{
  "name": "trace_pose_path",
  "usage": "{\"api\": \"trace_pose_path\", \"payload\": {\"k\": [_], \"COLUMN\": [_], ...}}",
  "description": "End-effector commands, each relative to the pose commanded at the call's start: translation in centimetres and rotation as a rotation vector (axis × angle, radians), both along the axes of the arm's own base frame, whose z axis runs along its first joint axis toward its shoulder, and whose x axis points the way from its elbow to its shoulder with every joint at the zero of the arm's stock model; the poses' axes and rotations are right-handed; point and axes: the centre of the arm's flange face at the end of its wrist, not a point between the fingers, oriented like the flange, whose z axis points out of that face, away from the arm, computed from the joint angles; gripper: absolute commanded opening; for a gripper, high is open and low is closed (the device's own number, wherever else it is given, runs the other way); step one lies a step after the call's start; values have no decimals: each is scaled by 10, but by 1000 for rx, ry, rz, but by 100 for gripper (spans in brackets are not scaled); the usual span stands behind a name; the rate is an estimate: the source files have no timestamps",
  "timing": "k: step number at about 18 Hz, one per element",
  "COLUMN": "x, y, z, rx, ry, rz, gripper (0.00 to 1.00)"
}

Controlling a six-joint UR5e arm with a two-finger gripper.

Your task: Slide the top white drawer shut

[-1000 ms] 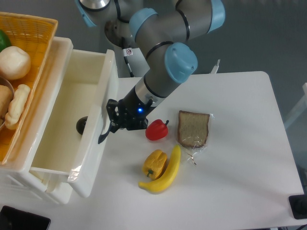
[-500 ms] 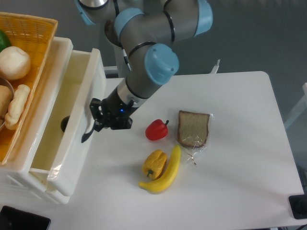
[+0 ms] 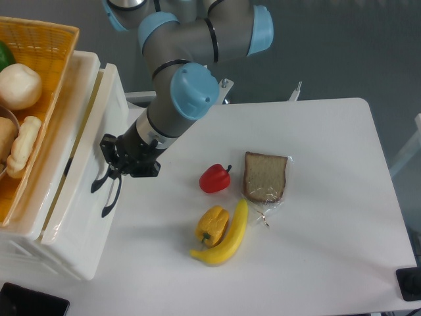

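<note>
I'd judge the glossy white plastic top drawer (image 3: 84, 164) rigid, light and slick, best pushed flat on its front; whether my black two-finger gripper (image 3: 110, 162) is spread or pinched, I cannot tell.

A white bench (image 3: 329, 263) carries a red bell pepper (image 3: 214, 178) with a slice of brown bread (image 3: 266, 176) in clear wrap just to its right. Below them a yellow bell pepper (image 3: 213, 224) touches a banana (image 3: 225, 238) along its right side. At upper left a woven yellow basket (image 3: 45, 46) holds pale rounded items, possibly bread rolls (image 3: 18, 85), and something green (image 3: 5, 55) at the edge.
</note>
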Motion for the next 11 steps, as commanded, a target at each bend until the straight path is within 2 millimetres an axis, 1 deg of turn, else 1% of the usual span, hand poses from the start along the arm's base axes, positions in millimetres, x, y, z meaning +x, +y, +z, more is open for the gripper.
{"api": "trace_pose_path", "payload": {"k": [6, 7, 8, 9, 10, 11], "x": [-2, -6, -10, -16, -28, -42], "y": [2, 1, 0, -1, -6, -9], "z": [-2, -1, 1, 3, 3, 3], "rx": [-3, 2, 5, 9, 11, 10], "ry": [0, 3, 6, 9, 13, 15], "rz": [1, 3, 8, 18, 36, 57], "gripper": [0, 0, 6, 28, 46, 59]}}
